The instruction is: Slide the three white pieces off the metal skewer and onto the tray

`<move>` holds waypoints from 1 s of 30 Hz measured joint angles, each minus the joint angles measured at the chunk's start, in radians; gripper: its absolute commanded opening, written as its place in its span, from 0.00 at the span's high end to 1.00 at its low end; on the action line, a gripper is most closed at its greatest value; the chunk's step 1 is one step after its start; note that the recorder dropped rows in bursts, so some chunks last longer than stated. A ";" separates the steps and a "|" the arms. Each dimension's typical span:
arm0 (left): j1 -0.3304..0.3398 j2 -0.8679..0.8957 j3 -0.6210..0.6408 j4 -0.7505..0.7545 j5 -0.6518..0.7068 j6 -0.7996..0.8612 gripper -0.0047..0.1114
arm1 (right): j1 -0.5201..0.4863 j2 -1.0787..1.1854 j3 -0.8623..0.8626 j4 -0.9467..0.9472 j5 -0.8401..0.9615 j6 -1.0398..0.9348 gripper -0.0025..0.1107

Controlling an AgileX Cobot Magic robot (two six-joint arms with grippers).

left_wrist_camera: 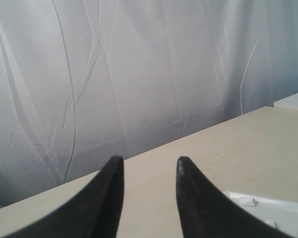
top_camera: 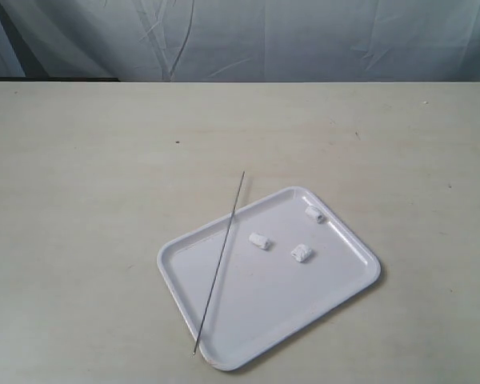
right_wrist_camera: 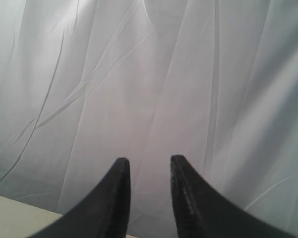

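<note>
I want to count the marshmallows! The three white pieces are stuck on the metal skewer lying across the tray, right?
No. The three white pieces lie loose on the tray, beside the bare metal skewer lying across it. The exterior view shows this.

No legible text, label, brand, number or sign in any view; tray [top_camera: 264,296], table [top_camera: 80,160] and cloth [top_camera: 304,40] are plain, unmarked.

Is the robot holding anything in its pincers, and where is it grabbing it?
Nothing is held. The left pincer and right pincer are both open and empty; the metal skewer lies across the tray.
</note>
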 measured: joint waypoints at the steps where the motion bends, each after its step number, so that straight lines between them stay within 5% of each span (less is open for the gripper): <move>1: 0.000 -0.005 0.009 0.000 0.000 0.000 0.66 | 0.000 0.000 0.002 0.000 0.002 0.000 0.73; 16: 0.000 -0.013 0.055 -0.003 0.078 0.000 0.66 | 0.000 0.000 0.004 0.004 0.004 0.000 0.73; 25: 0.000 -0.013 0.183 -0.385 0.355 0.068 0.66 | 0.000 0.000 0.004 0.006 0.004 0.000 0.73; 30: 0.000 -0.013 0.206 -0.502 0.499 0.320 0.66 | 0.000 0.000 0.004 0.006 0.004 0.002 0.73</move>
